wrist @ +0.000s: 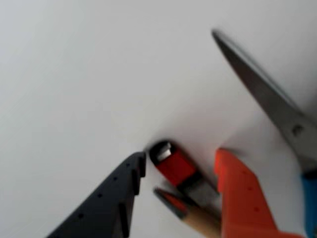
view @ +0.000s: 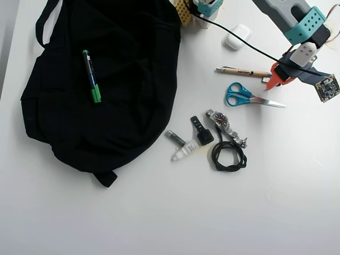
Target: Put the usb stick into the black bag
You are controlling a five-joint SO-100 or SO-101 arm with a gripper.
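Where black bag [view: 106, 90] lies; white table [view: 297, 202].

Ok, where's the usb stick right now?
In the wrist view the usb stick lies on the table between the open pincer fingers, beside a pen tip, with the scissors to its right.

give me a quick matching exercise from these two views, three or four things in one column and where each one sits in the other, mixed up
Things:
1. usb stick
2. green-capped pen
3. scissors
4. wristwatch

Places:
A. lying on top of the black bag
B. between the open fingers of the gripper
C. on the table just below the wooden pen
D. beside the coiled black cord

Pairs: 1-B, 2-A, 3-C, 4-D
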